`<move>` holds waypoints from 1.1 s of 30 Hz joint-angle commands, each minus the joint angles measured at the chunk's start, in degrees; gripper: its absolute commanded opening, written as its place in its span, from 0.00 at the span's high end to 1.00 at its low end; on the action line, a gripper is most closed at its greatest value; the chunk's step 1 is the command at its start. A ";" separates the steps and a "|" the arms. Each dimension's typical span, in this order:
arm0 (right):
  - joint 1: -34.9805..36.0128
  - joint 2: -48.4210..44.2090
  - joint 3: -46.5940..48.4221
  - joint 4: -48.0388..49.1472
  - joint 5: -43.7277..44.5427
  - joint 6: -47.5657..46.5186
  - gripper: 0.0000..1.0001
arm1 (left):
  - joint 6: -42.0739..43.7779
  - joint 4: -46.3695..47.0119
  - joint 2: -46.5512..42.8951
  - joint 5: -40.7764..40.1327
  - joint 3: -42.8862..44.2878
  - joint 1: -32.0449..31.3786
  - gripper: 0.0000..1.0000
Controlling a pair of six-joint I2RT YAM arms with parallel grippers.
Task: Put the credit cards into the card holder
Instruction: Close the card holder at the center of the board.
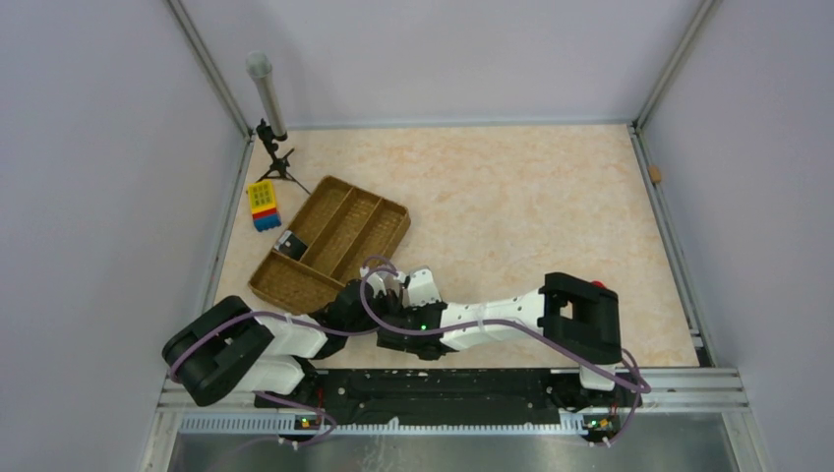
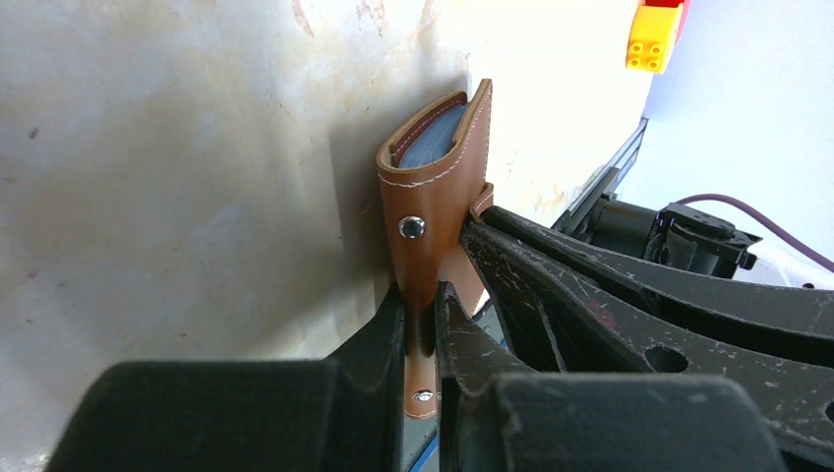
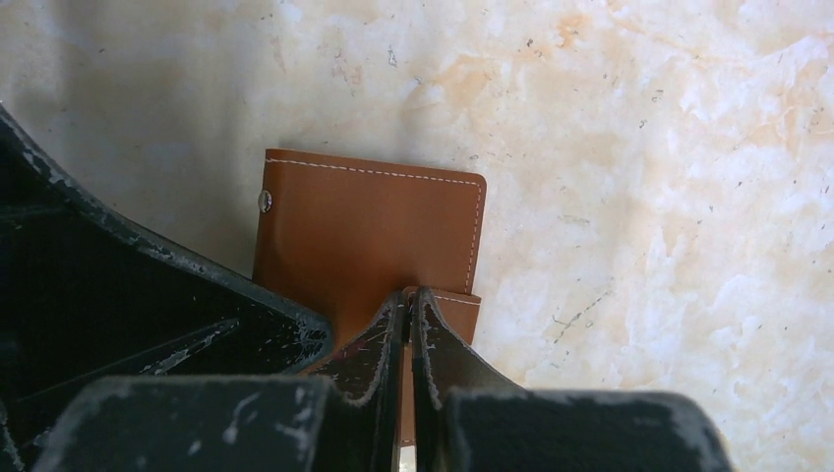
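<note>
The brown card holder (image 2: 433, 197) stands on edge above the table, a metal stud on its side. A bluish-grey credit card (image 2: 431, 138) shows inside its open far end. My left gripper (image 2: 425, 307) is shut on the holder's near end, one finger on each face. In the right wrist view the card holder (image 3: 364, 231) shows its flat stitched face. My right gripper (image 3: 408, 300) is shut on a small brown tab at the holder's edge. The right gripper's fingers (image 2: 551, 285) reach in from the right in the left wrist view. From above, both wrists meet and hide the holder.
A large brown compartmented tray (image 1: 339, 236) lies just beyond the grippers, with a small dark item (image 1: 291, 243) in one compartment. A yellow-and-blue block (image 1: 263, 205) sits left of it, by a small tripod holding a tube (image 1: 268, 93). Walls enclose the table.
</note>
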 commanded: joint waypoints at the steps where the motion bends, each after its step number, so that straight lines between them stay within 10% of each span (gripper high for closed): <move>1: 2.99 13.68 -5.62 18.73 -32.84 10.75 1.00 | 0.37 7.87 -0.03 -1.55 2.43 0.52 1.00; 13: 3.01 -2.39 3.79 1.16 -17.14 5.06 0.94 | 10.93 -11.26 -2.48 -7.89 6.60 0.46 1.00; 33: -3.75 -21.37 -4.58 -0.18 -15.53 2.66 0.77 | 13.34 -12.05 1.26 -7.89 6.79 0.42 1.00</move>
